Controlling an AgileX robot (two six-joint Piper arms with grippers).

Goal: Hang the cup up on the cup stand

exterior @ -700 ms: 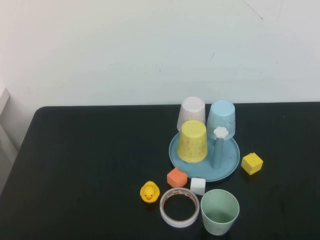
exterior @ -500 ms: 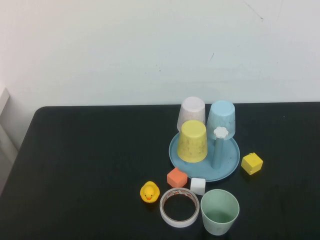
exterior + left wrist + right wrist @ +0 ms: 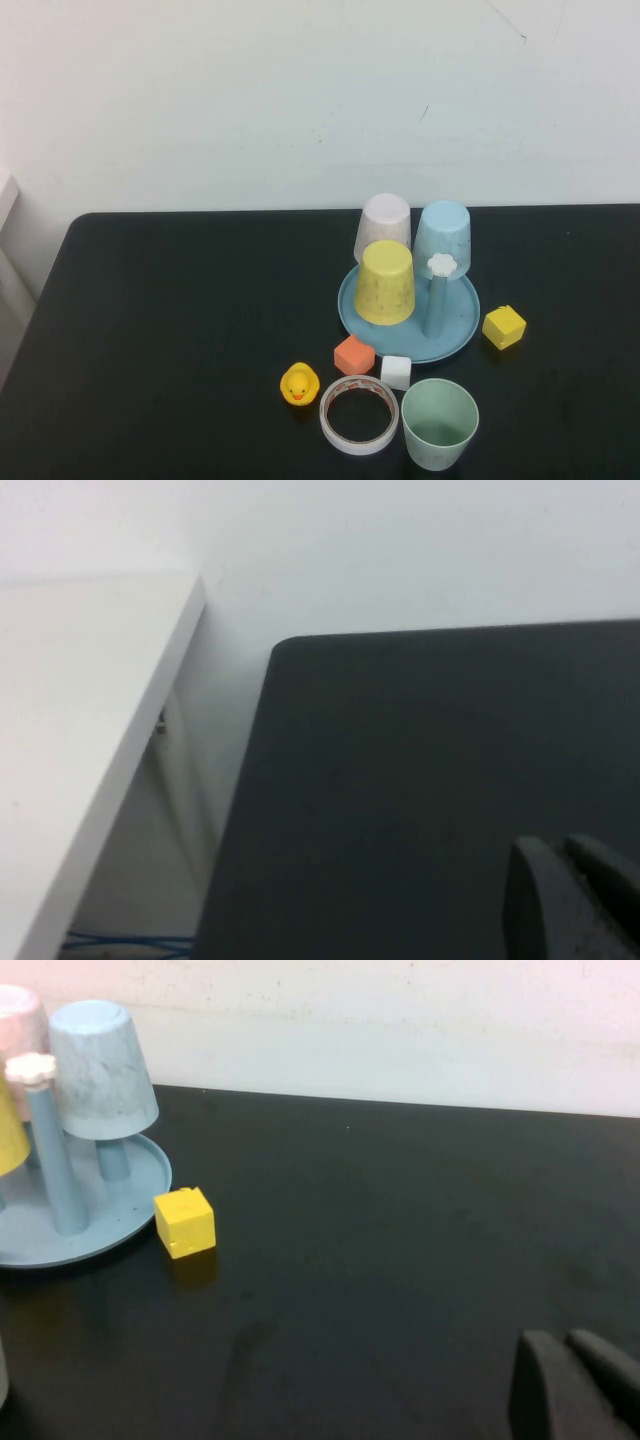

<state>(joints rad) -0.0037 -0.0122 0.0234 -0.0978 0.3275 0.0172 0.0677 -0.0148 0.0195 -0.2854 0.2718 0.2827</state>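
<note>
The pale mint-green cup (image 3: 440, 423) stands upright, mouth up, at the table's front edge, just in front of the cup stand (image 3: 462, 312). The stand's round blue base carries upside-down yellow (image 3: 386, 282), light blue (image 3: 443, 238) and pinkish-white (image 3: 384, 225) cups. One peg with a white flower cap (image 3: 441, 265) is bare. Neither arm shows in the high view. My left gripper (image 3: 558, 848) is shut and empty over bare table near the table's left edge. My right gripper (image 3: 563, 1340) is shut and empty, well to the right of the stand (image 3: 135, 1198).
A yellow cube (image 3: 504, 327) lies right of the stand and also shows in the right wrist view (image 3: 185, 1222). An orange cube (image 3: 353, 355), white cube (image 3: 396, 372), tape roll (image 3: 359, 414) and yellow duck (image 3: 299, 384) lie left of the cup. A white shelf (image 3: 80, 730) flanks the table's left.
</note>
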